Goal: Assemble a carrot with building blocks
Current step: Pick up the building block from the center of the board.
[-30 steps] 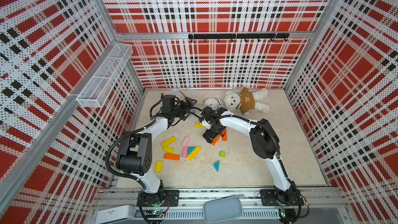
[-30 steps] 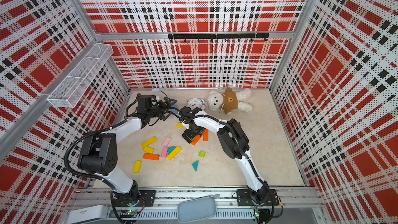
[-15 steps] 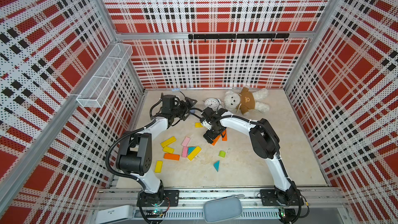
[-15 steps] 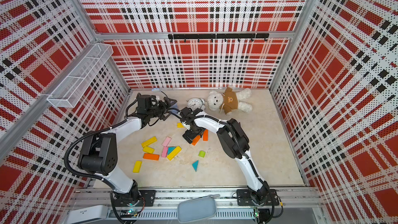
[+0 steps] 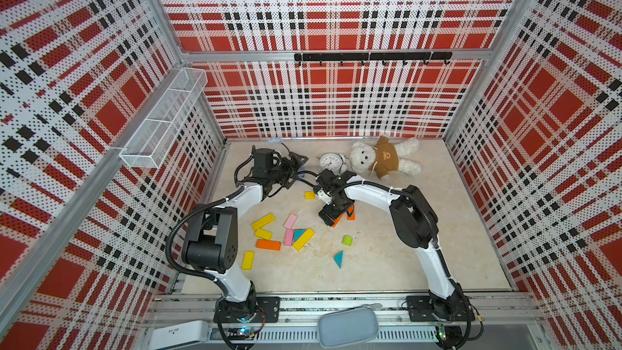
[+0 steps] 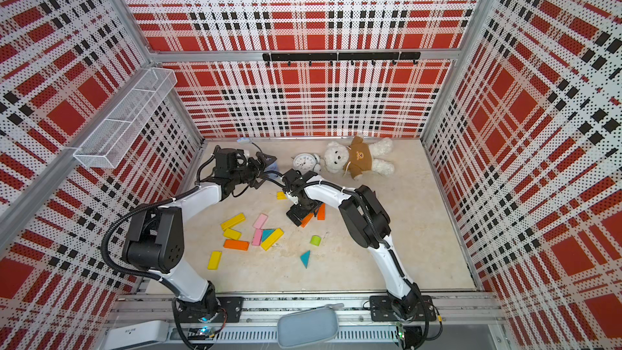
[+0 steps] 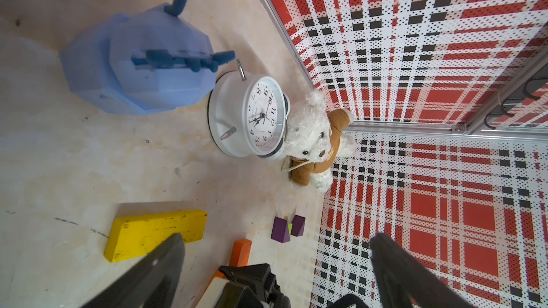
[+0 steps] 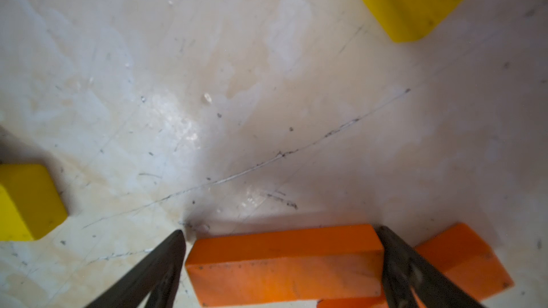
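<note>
My right gripper [image 5: 332,216] [image 8: 281,230] is open and low over the floor. An orange bar [image 8: 284,265] lies lengthwise between its fingers and fills nearly the whole gap. A second orange bar [image 8: 462,256] [image 5: 350,213] lies just outside one finger. My left gripper [image 5: 298,167] [image 7: 276,247] hangs open and empty at the back left. Yellow bars [image 5: 263,221], pink bars [image 5: 290,221], an orange bar [image 5: 268,245] and a teal triangle [image 5: 298,234] are scattered left of centre. A lime-green stub [image 5: 347,240] and another teal triangle [image 5: 339,259] lie nearer the front. Two purple triangles [image 7: 280,229] stand together.
A white alarm clock [image 5: 331,162] and a teddy bear [image 5: 383,158] lie against the back wall. A blue plastic object [image 7: 136,63] with a cord sits by my left gripper. A small yellow block [image 5: 310,195] lies between the two arms. A wire basket [image 5: 165,119] hangs on the left wall.
</note>
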Controlling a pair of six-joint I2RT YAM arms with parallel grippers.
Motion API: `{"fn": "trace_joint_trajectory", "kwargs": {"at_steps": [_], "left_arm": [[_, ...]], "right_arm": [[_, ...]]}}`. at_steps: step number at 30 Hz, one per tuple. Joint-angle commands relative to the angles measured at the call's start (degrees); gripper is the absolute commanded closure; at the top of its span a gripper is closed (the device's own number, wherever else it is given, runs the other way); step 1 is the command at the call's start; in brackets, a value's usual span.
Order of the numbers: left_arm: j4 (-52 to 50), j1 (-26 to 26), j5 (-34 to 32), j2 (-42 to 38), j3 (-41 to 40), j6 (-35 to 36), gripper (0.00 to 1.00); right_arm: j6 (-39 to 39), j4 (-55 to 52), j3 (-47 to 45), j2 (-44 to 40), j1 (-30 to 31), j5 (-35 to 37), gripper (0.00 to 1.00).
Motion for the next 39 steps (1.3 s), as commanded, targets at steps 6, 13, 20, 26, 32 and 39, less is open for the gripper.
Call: {"fn": "trace_joint_trajectory", "kwargs": {"at_steps": [6,13,20,26,32,39], "left_arm": [[0.26,0.25,0.65,1.14,0.24,-0.02,0.01],[0.26,0.14,0.61,1.25,0.24,-0.02,0.0],[0.33,0.05,0.7,1.26,0.24,-0.02,0.0],[0.35,0.06,0.61,1.01,0.2,-0.01,0.01],[0.37,0.08,0.61,0.79,0.21,0.05,0.01],[0.44,0.39,0.65,0.35,0.18,-0.02,0.01]], "right_arm": [[-1.75,-2.56,-1.32,-2.79,0.03,-3.07,0.0],[-1.3,-3.12,-1.26,-2.26,-0.06,-1.53,0.0],[2.1,-2.59,-2.14,-2.38,-0.07,0.73,0.0],[4.27,0.18,-4.54,-2.46,0.04,-0.95,0.05],[5.44,0.78,-4.9,-3.86,0.17,-0.37,0.12],[7.45,1.58,-4.96,-7.22,0.63,1.08,0.14]]}}
